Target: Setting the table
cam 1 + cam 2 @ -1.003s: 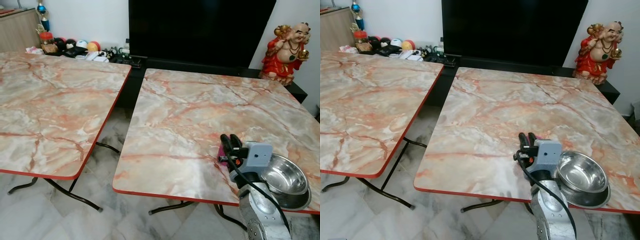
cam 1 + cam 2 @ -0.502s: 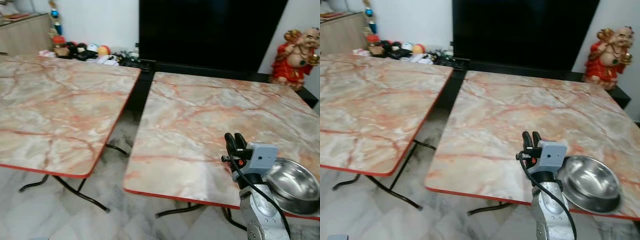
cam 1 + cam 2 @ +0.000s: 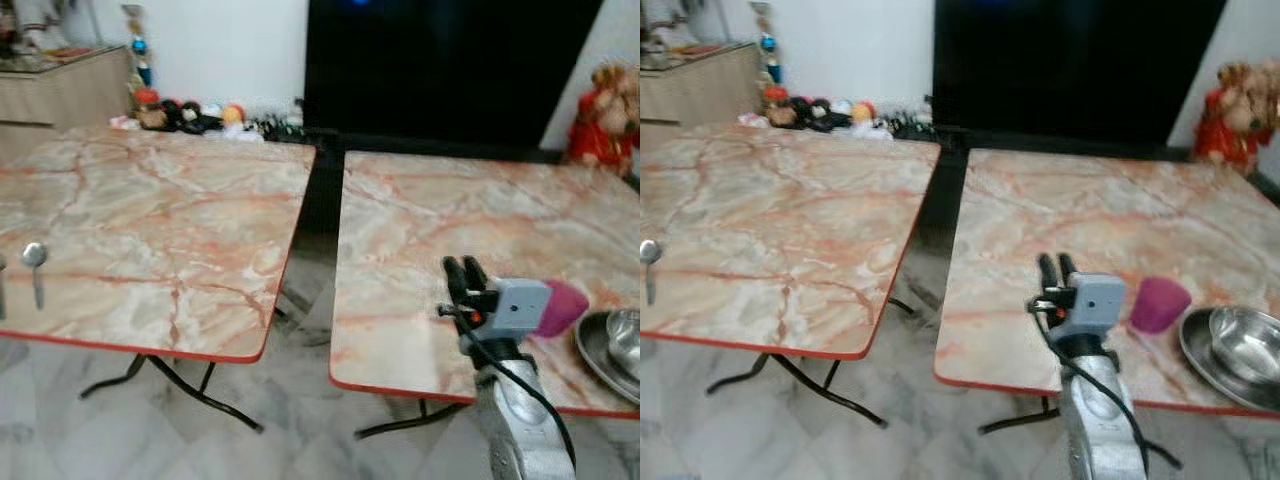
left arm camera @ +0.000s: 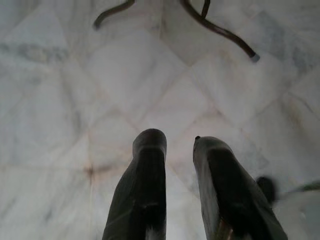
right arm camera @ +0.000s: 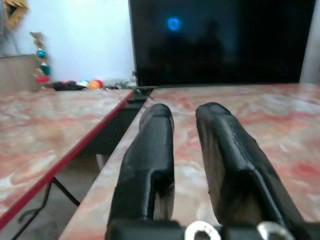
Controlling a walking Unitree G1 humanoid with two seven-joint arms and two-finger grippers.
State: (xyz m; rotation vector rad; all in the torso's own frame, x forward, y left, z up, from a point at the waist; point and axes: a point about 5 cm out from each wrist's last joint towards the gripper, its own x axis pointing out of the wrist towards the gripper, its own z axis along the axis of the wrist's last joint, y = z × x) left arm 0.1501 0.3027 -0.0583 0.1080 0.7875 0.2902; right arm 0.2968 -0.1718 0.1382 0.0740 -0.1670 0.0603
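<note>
My right gripper (image 3: 460, 270) is held up over the near edge of the right marble table (image 3: 420, 215), open by a narrow gap with nothing between its fingers (image 5: 150, 150). Just to its right a pink cup (image 3: 1158, 303) stands on that table. Beside the cup a steel bowl (image 3: 1240, 335) sits on a steel plate at the table's right end. A metal spoon (image 3: 36, 262) lies near the front left edge of the left marble table (image 3: 170, 215). My left gripper (image 4: 179, 145) hangs over the floor, fingers slightly apart and empty.
A dark gap (image 3: 315, 200) of floor separates the two red-edged tables, whose black legs (image 3: 190, 385) stand on pale tiles. A large black TV (image 3: 450, 70) stands behind, a red figurine (image 3: 605, 115) at the back right, and toys and clutter (image 3: 190, 115) on a low shelf at the back left.
The camera has swung left, so the scene slid right. The spoon on the left table and the pink cup came into sight. The right arm has moved a little, staying level.
</note>
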